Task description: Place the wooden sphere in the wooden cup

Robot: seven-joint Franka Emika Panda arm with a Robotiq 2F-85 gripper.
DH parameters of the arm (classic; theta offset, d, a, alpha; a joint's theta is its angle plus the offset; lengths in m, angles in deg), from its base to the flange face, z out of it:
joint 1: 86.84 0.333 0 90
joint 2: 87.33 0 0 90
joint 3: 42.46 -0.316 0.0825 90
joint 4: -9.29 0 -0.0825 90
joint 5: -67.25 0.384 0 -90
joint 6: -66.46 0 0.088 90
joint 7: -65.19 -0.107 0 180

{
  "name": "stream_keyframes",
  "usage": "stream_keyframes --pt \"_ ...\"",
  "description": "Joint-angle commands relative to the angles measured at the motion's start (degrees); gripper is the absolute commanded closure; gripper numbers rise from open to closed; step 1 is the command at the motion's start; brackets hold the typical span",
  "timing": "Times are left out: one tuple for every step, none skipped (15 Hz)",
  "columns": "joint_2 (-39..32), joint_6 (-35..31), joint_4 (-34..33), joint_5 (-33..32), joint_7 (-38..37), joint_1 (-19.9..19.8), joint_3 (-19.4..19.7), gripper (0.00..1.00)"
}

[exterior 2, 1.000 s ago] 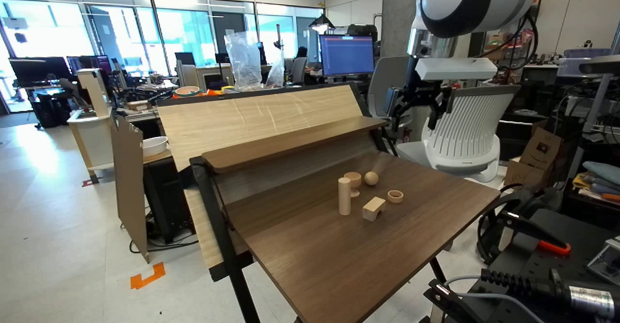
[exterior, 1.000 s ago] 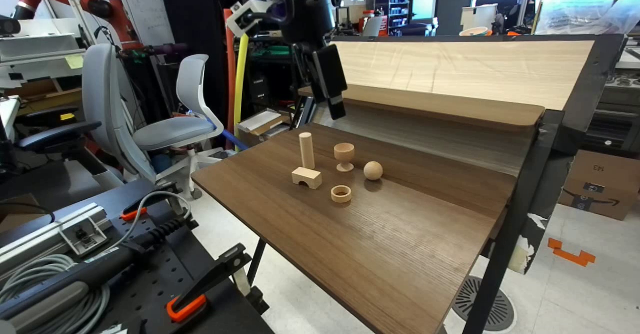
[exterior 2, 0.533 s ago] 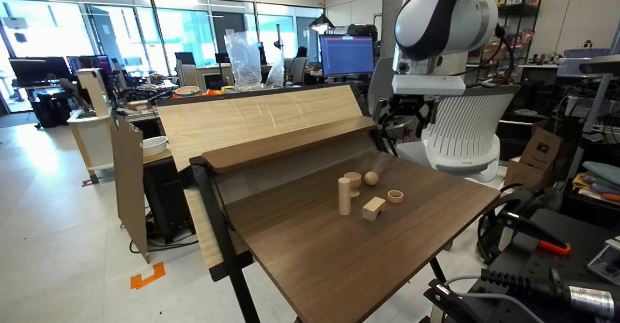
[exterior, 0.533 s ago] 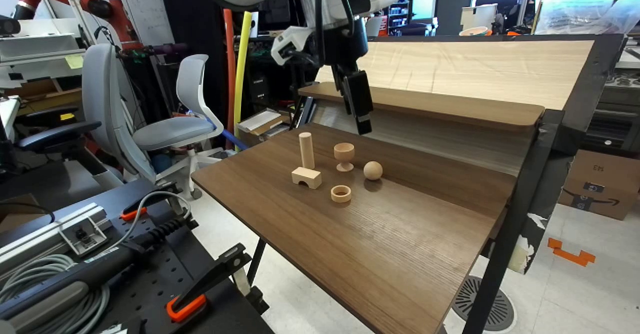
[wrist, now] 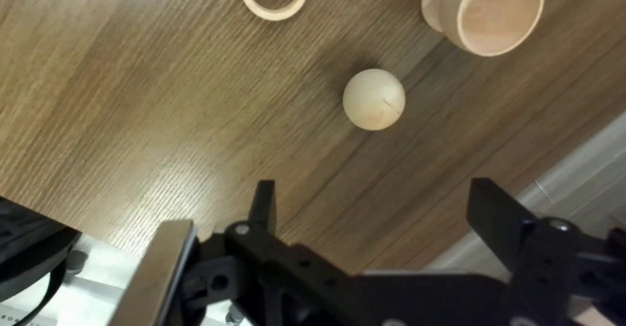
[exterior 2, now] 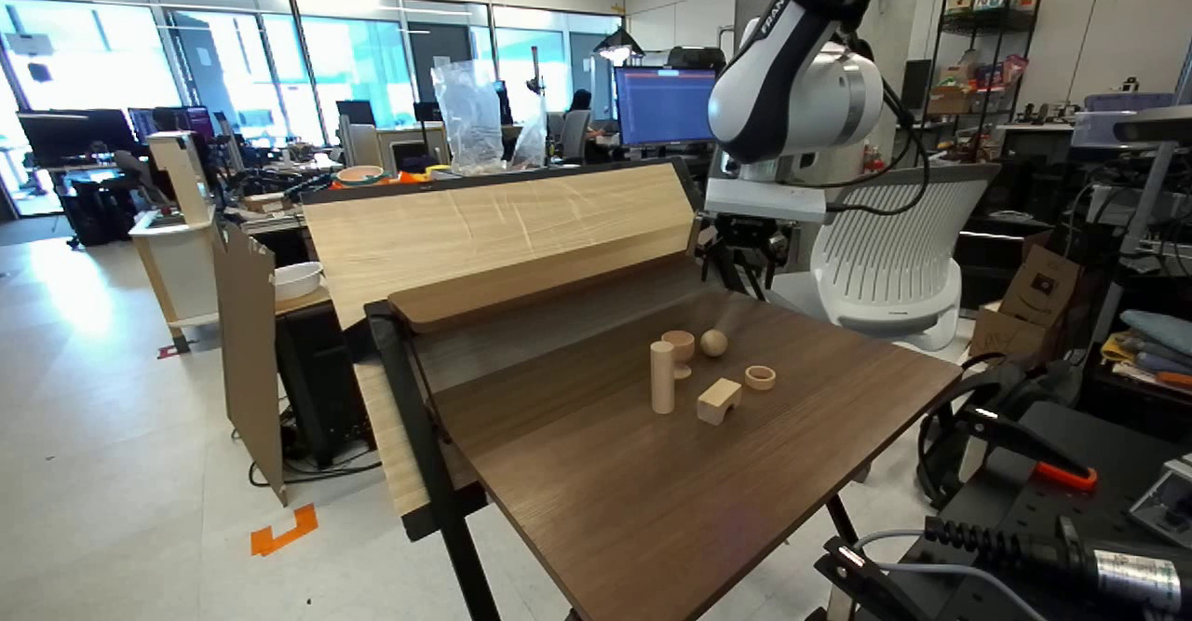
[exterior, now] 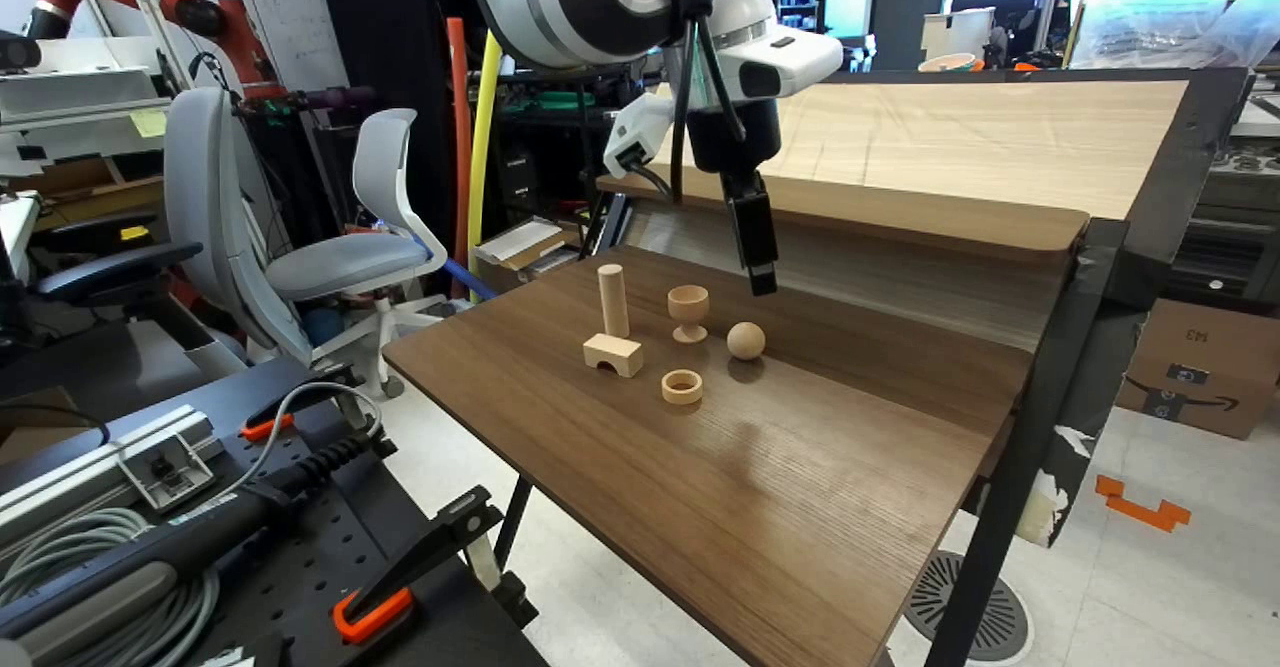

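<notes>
The wooden sphere (exterior: pixel 746 341) rests on the brown table beside the wooden cup (exterior: pixel 688 309), an upright cup on a short stem and foot. In an exterior view the sphere (exterior 2: pixel 714 344) shows in full and the cup (exterior 2: pixel 679 349) is partly hidden by the tall peg. In the wrist view the sphere (wrist: pixel 374 99) lies beyond the fingertips, and the cup (wrist: pixel 499 13) is at the top right, its bowl empty. My gripper (wrist: pixel 374 184) is open with nothing between its fingers. It hangs above the table near the sphere, pointing down, in both exterior views (exterior: pixel 763 282) (exterior 2: pixel 738 278).
A wooden ring (exterior: pixel 682 387), an arched block (exterior: pixel 613 354) and a tall upright peg (exterior: pixel 614 301) stand close to the cup and sphere. A raised shelf (exterior: pixel 900 209) runs along the table's back, behind the gripper. The table's front edge (exterior: pixel 600 537) stands well above the floor.
The arm has moved down and toward the sphere, to the right in one exterior view and to the left in the other. The wooden pieces have not moved.
</notes>
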Motion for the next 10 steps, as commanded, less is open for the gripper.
stream_keyframes --pt "-4.94 3.68 -7.16 2.78 -3.75 1.63 1.88 0.00" --pt "-5.60 5.12 -8.06 3.18 -4.28 1.47 1.66 0.00" --pt "-6.22 6.30 -8.94 3.30 -5.01 1.44 1.57 0.00" --pt "-6.89 7.73 -9.79 3.45 -5.66 1.34 1.35 0.00" --pt "-7.47 8.97 -10.63 3.62 -6.25 1.28 1.21 0.00" --pt "-8.07 10.04 -11.42 3.82 -6.71 1.22 1.07 0.00" --pt "-8.66 10.67 -12.16 3.93 -7.11 1.15 0.94 0.00" --pt "-9.30 11.49 -12.99 3.90 -7.53 1.15 0.91 0.00" --pt "-9.86 11.99 -13.66 3.88 -7.91 1.13 0.86 0.00" --pt "-10.53 12.46 -14.45 3.94 -8.13 0.99 0.68 0.00"
